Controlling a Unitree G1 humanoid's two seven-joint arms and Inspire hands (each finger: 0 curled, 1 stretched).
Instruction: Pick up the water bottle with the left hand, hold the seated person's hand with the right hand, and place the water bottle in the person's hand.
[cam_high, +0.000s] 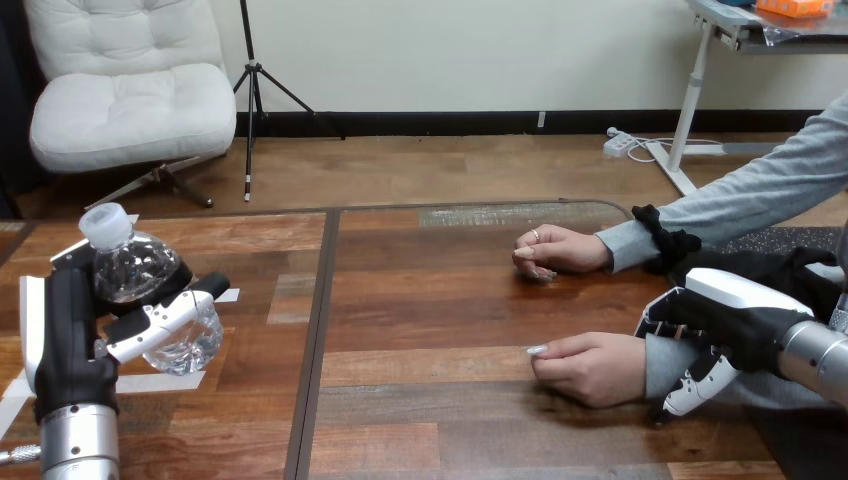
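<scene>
Water bottle (135, 270) is clamped in the left hand (65, 345) near the table's (430, 420) left edge, seemingly ready to carry across. Right hand (745, 315) lies over the person's nearer wrist (658, 365) by the right edge, likely to steady it; I cannot tell whether it grips.

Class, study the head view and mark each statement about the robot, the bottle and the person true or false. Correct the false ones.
1. The left hand has its fingers curled round the water bottle. True.
2. The water bottle already lies in the person's hand. False: the left hand holds it at the left of the table, apart from the person's nearer hand and the person's farther hand.
3. The bottle's cap is off. False: a white cap is on it.
4. The right hand is at the wrist of the person's nearer hand, fingers curled round it. True.
</scene>
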